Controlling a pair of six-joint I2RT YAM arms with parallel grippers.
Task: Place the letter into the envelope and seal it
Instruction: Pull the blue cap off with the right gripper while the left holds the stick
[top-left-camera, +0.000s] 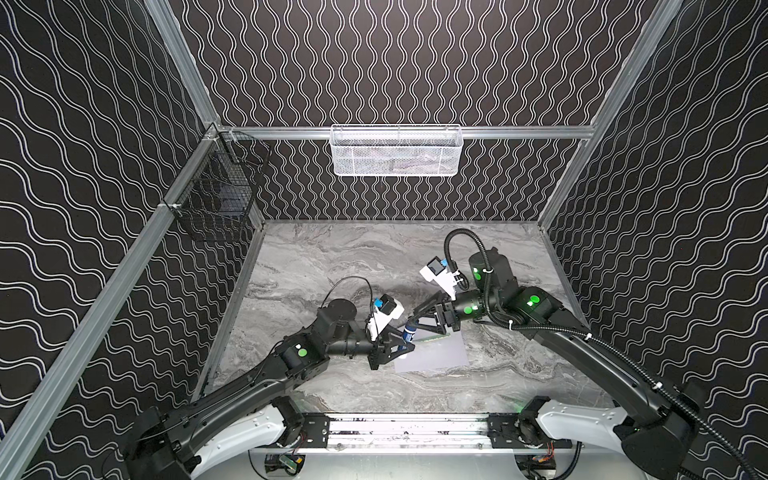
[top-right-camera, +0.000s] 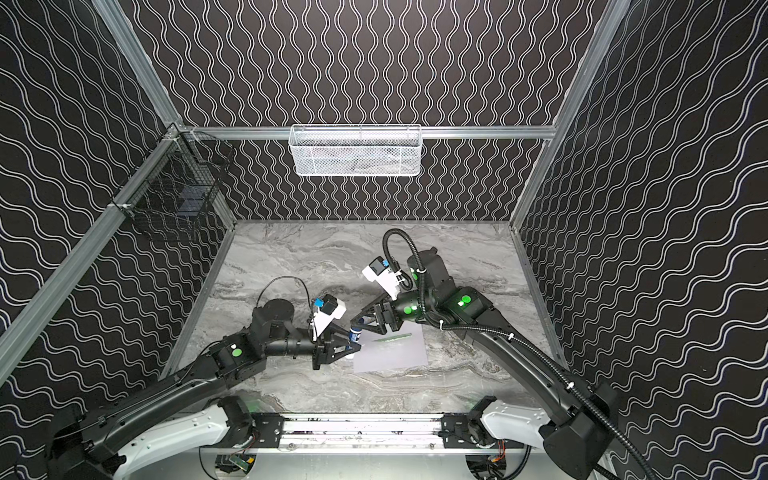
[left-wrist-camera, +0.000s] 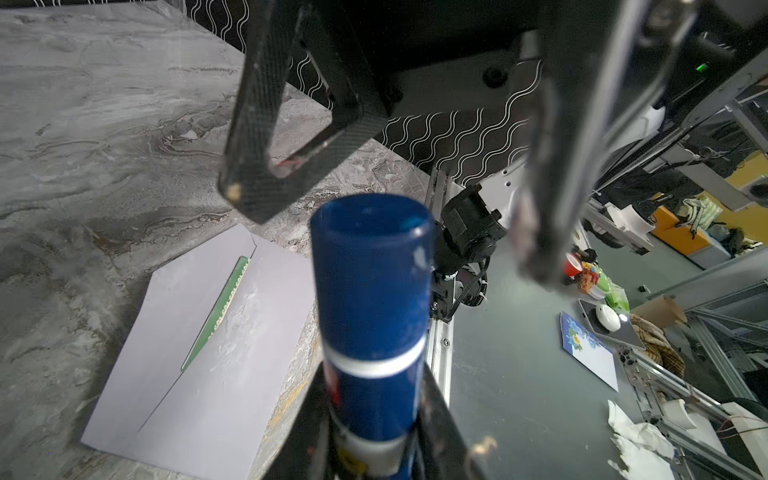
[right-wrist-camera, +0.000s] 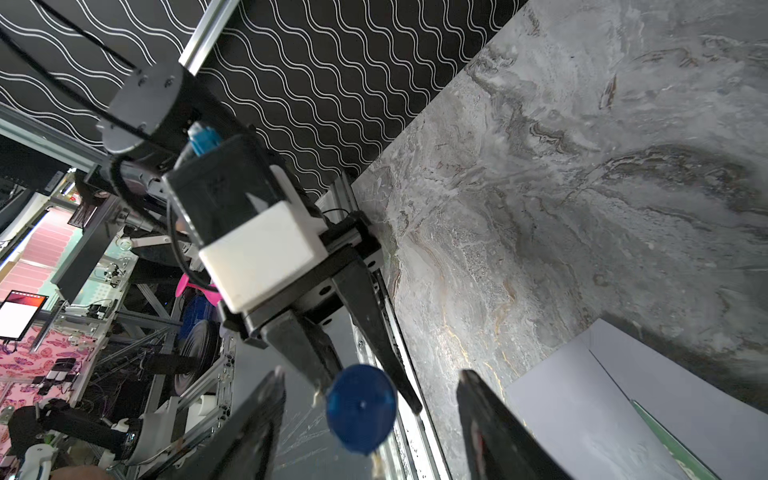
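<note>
Left hand (left-wrist-camera: 374, 440): I see it pinching the lower body of a glue stick (left-wrist-camera: 370, 291), one finger (left-wrist-camera: 318, 419) pressed on each side of the tube.
Glue stick: blue and white, with its blue cap on. It sticks out past the fingertips and tilts up toward the other arm.
Right hand (right-wrist-camera: 370, 376): spread wide. The right wrist view shows the round blue cap end between its two fingers, with a clear gap on each side, so it grips nothing.
Meeting point: in both top views the two hands come nose to nose in the middle of the desk (top-left-camera: 332, 257), the left hand (top-left-camera: 402, 340) low and the right hand (top-left-camera: 415, 325) a little farther back. The glue stick (top-left-camera: 408, 332) bridges them.
Envelope (top-left-camera: 432, 353): pale lavender-white, lying flat on the desk just beside and partly under the two hands, its left edge below the glue stick. In the left wrist view it (left-wrist-camera: 232, 374) lies on the desk beyond the tube.
Letter (left-wrist-camera: 224, 303): tucked in the envelope. Only a thin strip of its green patterned border shows along the opening, and I see that strip in a top view too (top-right-camera: 392, 338).
Flap: I cannot tell from here whether it is stuck down.
Farther out: a white mesh basket (top-left-camera: 395, 149) hangs on the back wall rail and a black wire basket (top-left-camera: 220, 183) hangs in the left corner, both well apart from the work.
</note>
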